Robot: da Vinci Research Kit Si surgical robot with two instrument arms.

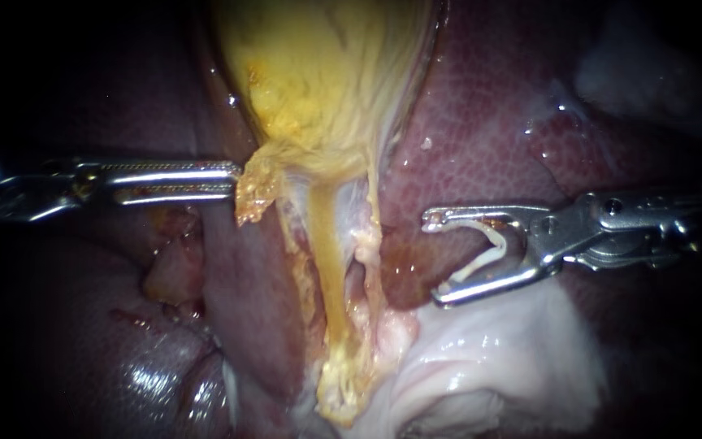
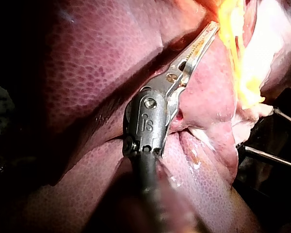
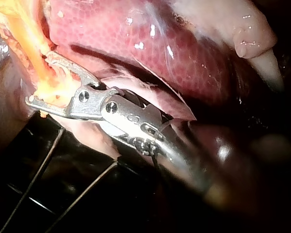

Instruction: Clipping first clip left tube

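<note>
The yellow gallbladder [image 1: 327,73] hangs at top centre and narrows into two strands running down. The left tube [image 1: 331,268] is yellow, and the paler right tube [image 1: 365,260] lies beside it. My left instrument [image 1: 236,180] comes in level from the left, its jaws shut on a yellow flap at the gallbladder's edge [image 1: 252,191]; its tip [image 2: 214,25] meets yellow tissue. My right instrument [image 1: 434,258] stands right of both tubes and clear of them. Its jaws are open and carry an open white clip [image 1: 485,248]. In the right wrist view the jaws [image 3: 39,77] overlap yellow tissue [image 3: 36,48].
Dark red liver [image 1: 481,106] surrounds the gallbladder on both sides. A pale, glossy white mass of tissue [image 1: 497,358] lies under my right instrument. Thin dark rods [image 3: 34,179] cross below the tissue in the right wrist view.
</note>
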